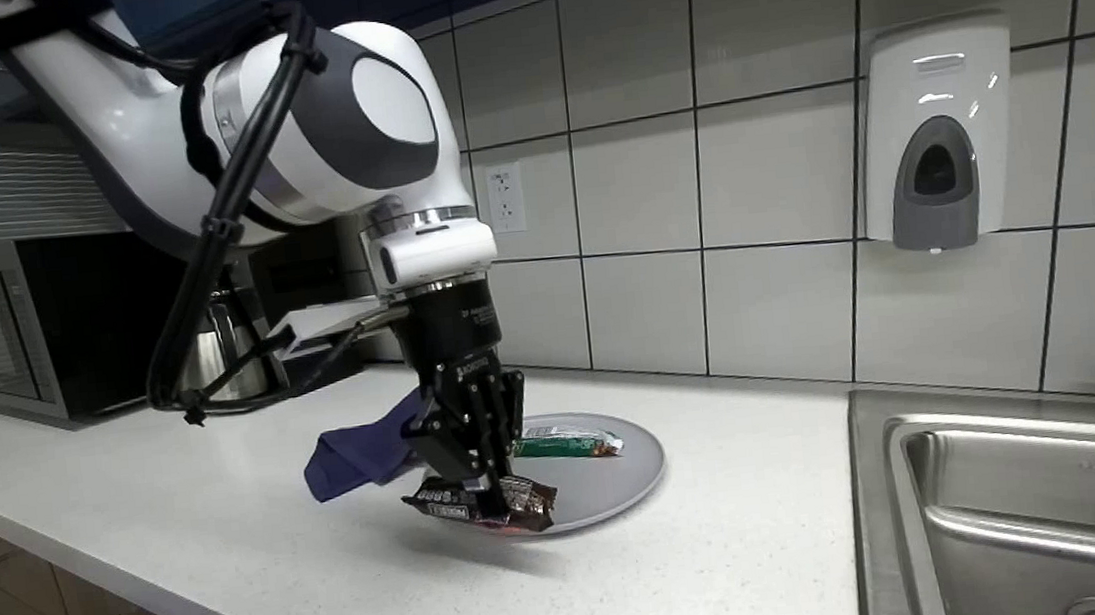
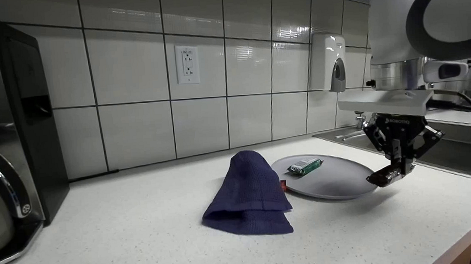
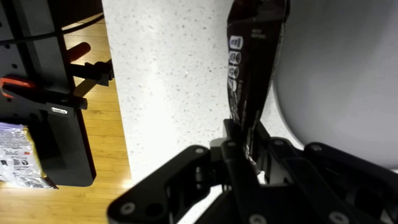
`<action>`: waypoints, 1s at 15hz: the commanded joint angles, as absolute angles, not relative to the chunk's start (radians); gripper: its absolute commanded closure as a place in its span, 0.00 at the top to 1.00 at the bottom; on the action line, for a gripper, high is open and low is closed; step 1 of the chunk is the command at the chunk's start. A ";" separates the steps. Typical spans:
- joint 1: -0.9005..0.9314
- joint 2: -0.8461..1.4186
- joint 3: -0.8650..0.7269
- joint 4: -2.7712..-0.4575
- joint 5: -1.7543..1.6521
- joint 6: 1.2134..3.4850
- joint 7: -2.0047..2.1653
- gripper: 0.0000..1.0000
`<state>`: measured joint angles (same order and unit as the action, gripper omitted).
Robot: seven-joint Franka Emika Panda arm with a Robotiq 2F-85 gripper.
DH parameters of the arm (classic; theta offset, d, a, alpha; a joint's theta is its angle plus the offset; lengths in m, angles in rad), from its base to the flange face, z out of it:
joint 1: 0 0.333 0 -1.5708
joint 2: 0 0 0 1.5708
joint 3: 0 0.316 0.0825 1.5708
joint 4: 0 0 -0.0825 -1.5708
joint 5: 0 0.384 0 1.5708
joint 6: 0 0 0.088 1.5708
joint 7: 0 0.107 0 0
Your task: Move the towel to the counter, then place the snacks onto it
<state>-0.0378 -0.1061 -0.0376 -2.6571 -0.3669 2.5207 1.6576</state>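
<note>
Black gripper is pinching the brown bar near the plate; releasing short of its middle could be leaving the bar half supported, tipping onto the tabletop.

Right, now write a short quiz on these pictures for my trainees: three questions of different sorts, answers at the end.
1. Multiple choice: what is the hand gripping?
A) the faucet
B) the brown-wrapped snack
C) the soap dispenser
2. True or false: the green-wrapped snack lies in the sink.
3. Short answer: what colour is the towel, and what surface is it on?

Key: 1. B. 2. False; it lies on the grey plate. 3. Dark purplish blue; the counter.
</note>
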 commanded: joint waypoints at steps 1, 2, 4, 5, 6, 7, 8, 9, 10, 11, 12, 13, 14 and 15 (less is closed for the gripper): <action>-0.051 -0.075 -0.009 -2.587 -0.381 2.492 1.637 0.04; -0.050 -0.065 -0.007 -2.574 -0.382 2.494 1.637 0.04; -0.048 -0.043 -0.006 -2.545 -0.383 2.495 1.634 0.04; -0.047 -0.033 -0.007 -2.533 -0.386 2.496 1.634 0.04; -0.044 -0.020 -0.008 -2.519 -0.386 2.495 1.632 0.04; -0.040 -0.010 -0.010 -2.508 -0.384 2.494 1.627 0.04; -0.037 0.000 -0.012 -2.500 -0.387 2.497 1.628 0.04; -0.034 0.011 -0.013 -2.491 -0.386 2.496 1.624 0.04; -0.030 0.022 -0.015 -2.482 -0.388 2.496 1.624 0.04; -0.026 0.034 -0.016 -2.473 -0.388 2.495 1.623 0.04; -0.021 0.045 -0.018 -2.464 -0.389 2.495 1.622 0.04; -0.017 0.056 -0.020 -2.455 -0.397 2.495 1.628 0.04; -0.012 0.069 -0.022 -2.446 -0.396 2.497 1.625 0.04; -0.008 0.082 -0.025 -2.436 -0.400 2.498 1.625 0.04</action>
<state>-0.0213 0.0430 -0.0199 -2.4859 -0.3744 2.5206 1.6350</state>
